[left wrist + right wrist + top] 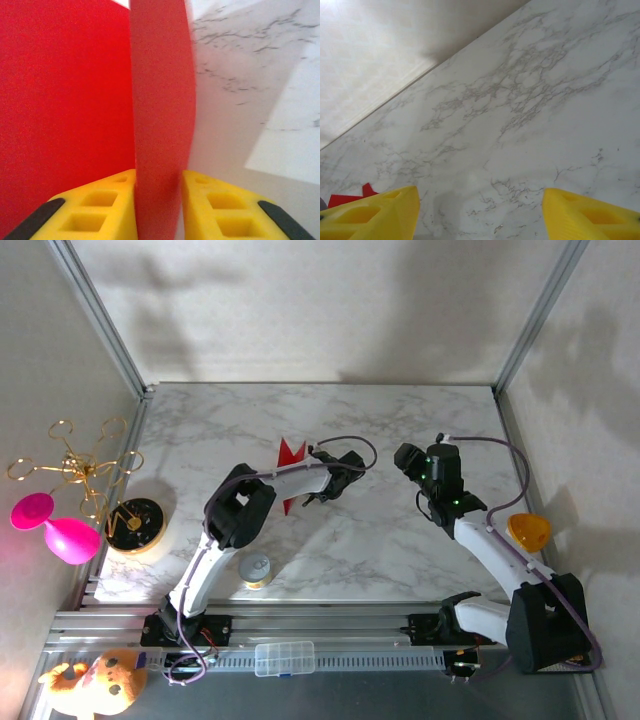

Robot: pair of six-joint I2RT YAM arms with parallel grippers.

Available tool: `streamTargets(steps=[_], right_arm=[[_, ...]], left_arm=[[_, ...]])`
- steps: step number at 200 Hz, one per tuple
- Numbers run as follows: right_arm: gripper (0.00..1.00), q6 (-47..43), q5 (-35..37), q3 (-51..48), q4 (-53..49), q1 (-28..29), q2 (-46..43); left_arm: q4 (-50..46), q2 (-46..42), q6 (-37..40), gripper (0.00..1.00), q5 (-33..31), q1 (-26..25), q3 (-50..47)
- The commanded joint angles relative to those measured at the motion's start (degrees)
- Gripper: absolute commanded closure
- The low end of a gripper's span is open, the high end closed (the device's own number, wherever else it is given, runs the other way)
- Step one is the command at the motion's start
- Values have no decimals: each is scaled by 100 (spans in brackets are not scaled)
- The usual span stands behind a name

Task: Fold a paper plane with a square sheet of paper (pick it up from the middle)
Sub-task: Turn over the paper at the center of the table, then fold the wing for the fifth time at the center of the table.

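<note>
Seen from above, the red paper (291,452) lies just 9 o'clock of the surface's (400,410) centre. It is largely hidden under the outstretched left forearm (295,480), with red points poking out at 12 and 6 o'clock. The left wrist view adds that a red flap stands upright between the left end effector's (159,175) narrowly parted fingers, though I cannot tell whether they pinch it. The right end effector (480,210) hangs partly open and empty, tilted over bare marble at 3 o'clock of the paper.
</note>
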Motion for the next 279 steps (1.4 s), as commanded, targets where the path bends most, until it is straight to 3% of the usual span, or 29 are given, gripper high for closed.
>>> streamTargets(steps=[1, 74, 130, 152, 173, 200, 232, 279], right_arm=[[34, 160, -71, -101, 1, -70, 0], [34, 345, -165, -169, 28, -176, -13], [34, 530, 129, -301, 19, -238, -218], [35, 640, 258, -319, -41, -255, -317], [34, 834, 577, -469, -90, -342, -624], [32, 791, 454, -622, 45, -547, -975], [31, 500, 72, -422, -25, -587, -846], [32, 350, -951, -238, 212, -577, -332]], left_arm=[[46, 120, -213, 72, 143, -123, 172], [35, 186, -371, 74, 86, -280, 289], [155, 79, -593, 66, 432, -599, 434], [499, -184, -642, 62, 1011, -771, 416], [1259, -620, -692, 57, 2254, -918, 90], [2351, -1356, -847, 53, 3703, -979, -604], [2841, -2309, -966, 52, 4038, -648, -1423], [3548, -3137, -1187, 56, 4433, 490, -2992]])
